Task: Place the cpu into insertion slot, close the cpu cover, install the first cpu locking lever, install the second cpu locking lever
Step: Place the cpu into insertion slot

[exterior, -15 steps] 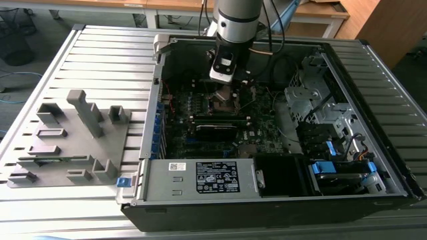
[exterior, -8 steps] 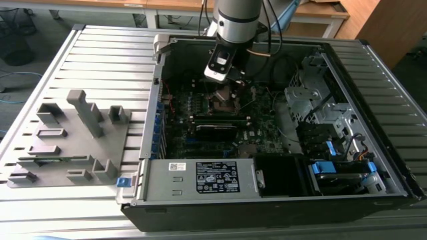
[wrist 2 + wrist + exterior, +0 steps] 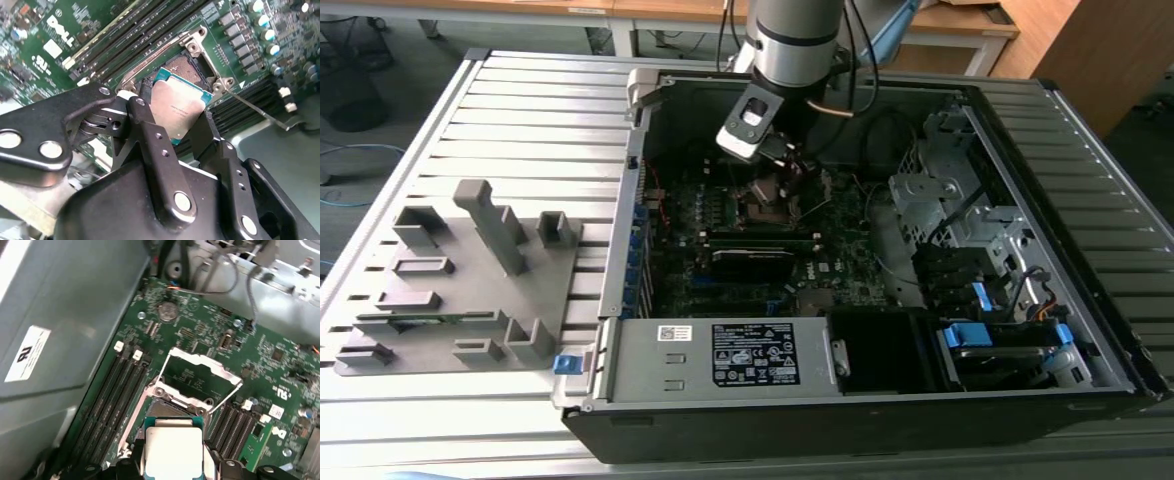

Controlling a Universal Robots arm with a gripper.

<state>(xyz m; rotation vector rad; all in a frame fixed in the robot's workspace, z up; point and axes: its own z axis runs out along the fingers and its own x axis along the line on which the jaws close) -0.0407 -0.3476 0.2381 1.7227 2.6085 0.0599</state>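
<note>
In both wrist views my gripper (image 3: 175, 120) (image 3: 174, 461) is shut on the cpu (image 3: 180, 105) (image 3: 172, 450), a flat square chip with a dull silver top and a teal edge. It is held tilted, just above the insertion slot (image 3: 186, 62) (image 3: 167, 410), whose dark centre shows beyond the chip. The cpu cover (image 3: 205, 365) stands raised on its hinge at the slot's far side. A thin locking lever (image 3: 255, 107) sticks out beside the slot. In the exterior view the gripper (image 3: 781, 165) hangs inside the open computer case over the slot (image 3: 767, 200).
Long black memory slots (image 3: 115, 400) run on both sides of the socket. The grey labelled power-supply box (image 3: 720, 355) sits at the case's near end, drive bays and cables (image 3: 961, 230) on the exterior view's right. A grey parts fixture (image 3: 454, 280) lies on the table at the exterior view's left.
</note>
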